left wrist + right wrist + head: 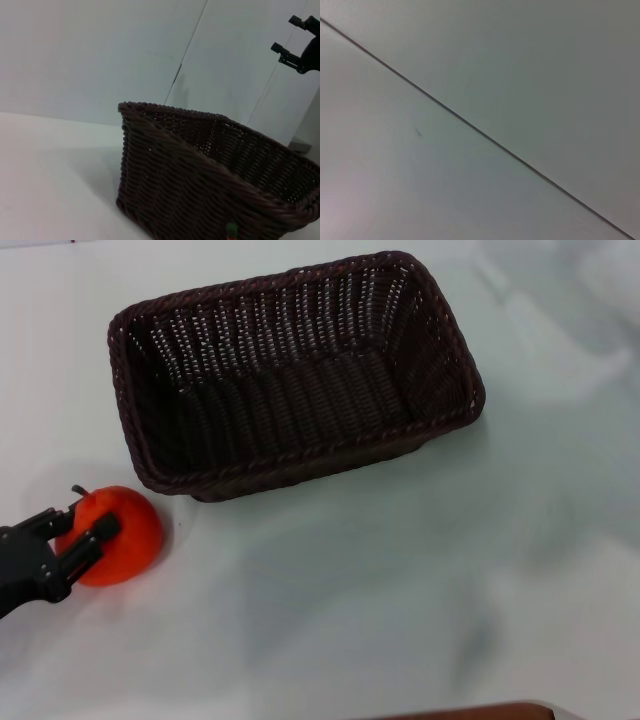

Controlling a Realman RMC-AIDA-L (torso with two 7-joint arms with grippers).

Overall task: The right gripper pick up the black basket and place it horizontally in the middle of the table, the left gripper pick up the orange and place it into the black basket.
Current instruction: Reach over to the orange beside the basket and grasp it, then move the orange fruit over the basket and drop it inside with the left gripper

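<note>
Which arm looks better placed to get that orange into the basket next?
The left. Its left gripper already has a finger on each side of the orange on the table, just beside the black basket. The right gripper appears only in the left wrist view, raised beyond the basket.

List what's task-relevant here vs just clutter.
Job:
- black basket, sitting on the table
- orange, on the table beside the basket
- left gripper, fingers around the orange

Lying about:
- brown edge at the near table edge, unidentifiable
</note>
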